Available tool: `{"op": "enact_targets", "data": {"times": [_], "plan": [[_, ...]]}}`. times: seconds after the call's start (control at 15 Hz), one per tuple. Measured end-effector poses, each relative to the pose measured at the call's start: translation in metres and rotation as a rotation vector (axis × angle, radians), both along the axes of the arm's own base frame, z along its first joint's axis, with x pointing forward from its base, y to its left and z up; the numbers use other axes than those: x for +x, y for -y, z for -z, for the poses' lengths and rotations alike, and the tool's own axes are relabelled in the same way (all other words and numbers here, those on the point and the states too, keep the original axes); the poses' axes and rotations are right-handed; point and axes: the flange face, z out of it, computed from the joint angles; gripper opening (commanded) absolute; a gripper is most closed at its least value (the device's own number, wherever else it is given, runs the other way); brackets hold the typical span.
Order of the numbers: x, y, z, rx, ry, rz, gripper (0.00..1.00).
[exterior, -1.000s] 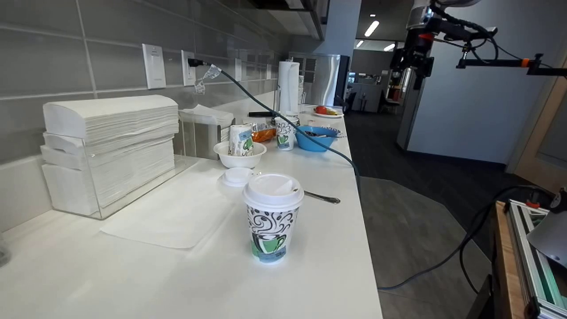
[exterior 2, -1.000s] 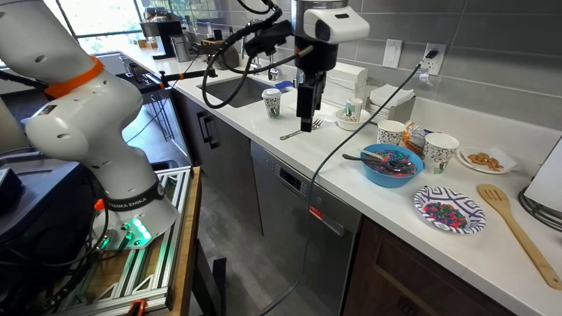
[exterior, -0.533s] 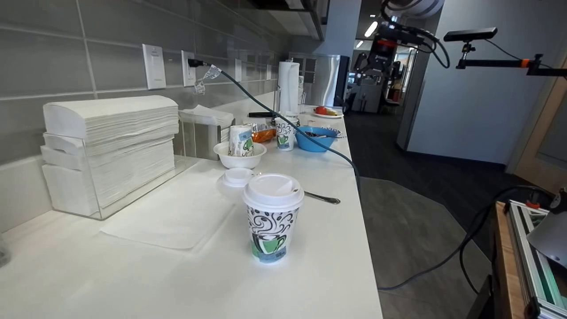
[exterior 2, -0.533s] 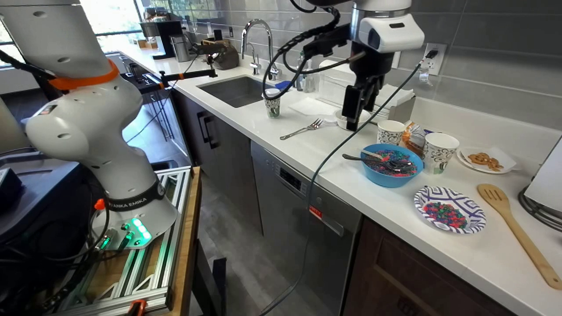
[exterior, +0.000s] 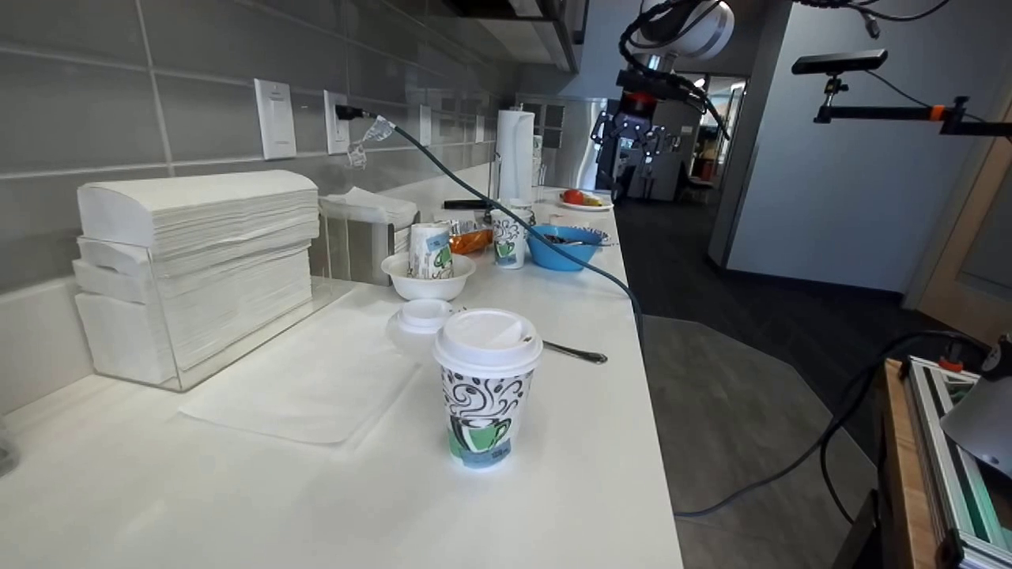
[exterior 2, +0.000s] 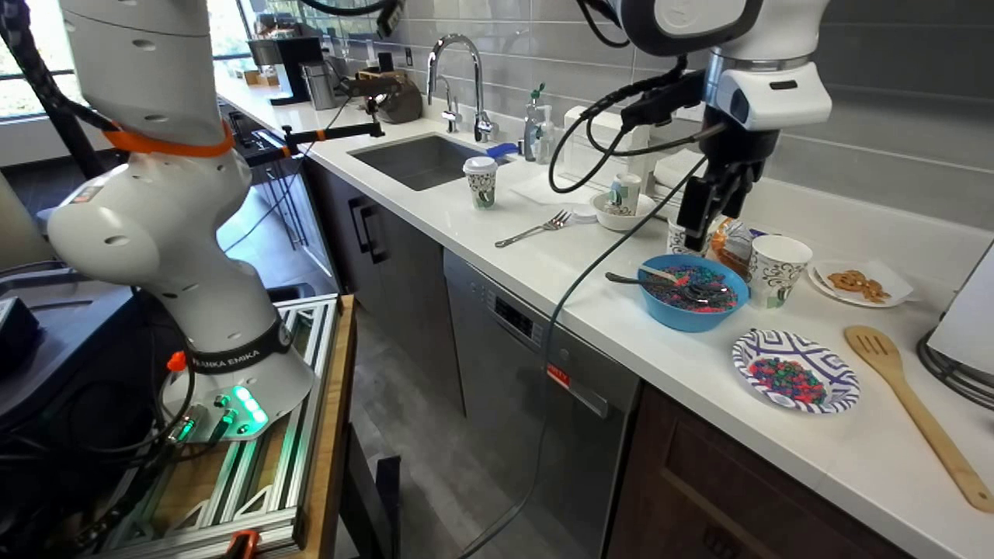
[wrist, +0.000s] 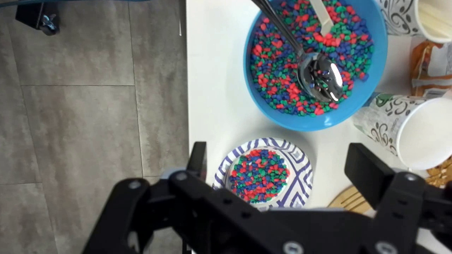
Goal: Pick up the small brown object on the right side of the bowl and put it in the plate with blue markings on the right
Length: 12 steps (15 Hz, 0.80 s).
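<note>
The plate with blue markings (exterior 2: 825, 362) is a white patterned dish holding red, green and blue bits; it also shows in the wrist view (wrist: 302, 176). The blue bowl (exterior 2: 687, 317) stands beside it, full of the same bits; in the wrist view the bowl (wrist: 310, 124) holds a metal spoon (wrist: 319, 77) and a pale beige stick (wrist: 322, 16). Small brown pretzel-like pieces (exterior 2: 858, 286) lie on a white plate at the back; they are partly hidden in the wrist view (wrist: 439, 171). My gripper (exterior 2: 712, 225) is open and empty, high above the counter near the bowl.
Paper cups (exterior 2: 776, 268) and an orange bag (exterior 2: 730, 241) stand behind the bowl. A wooden spatula (exterior 2: 916, 404) lies right of the patterned plate. A cable (exterior 2: 590, 283) crosses the counter in front of the arm. A fork (exterior 2: 536, 229) and lidded cup (exterior 2: 481, 182) stand farther left.
My gripper has moved along the counter, from above the fork to near the blue bowl, and has turned. The objects on the counter have not moved.
</note>
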Motion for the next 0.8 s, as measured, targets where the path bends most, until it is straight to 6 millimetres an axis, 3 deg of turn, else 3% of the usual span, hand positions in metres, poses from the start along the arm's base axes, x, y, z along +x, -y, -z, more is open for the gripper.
{"op": "enact_targets", "data": {"times": [0.53,0.8], "plan": [[0.038,0.027,0.045,0.056,0.003,0.076,1.00],[0.042,0.028,0.044,0.058,0.009,0.081,1.00]]}}
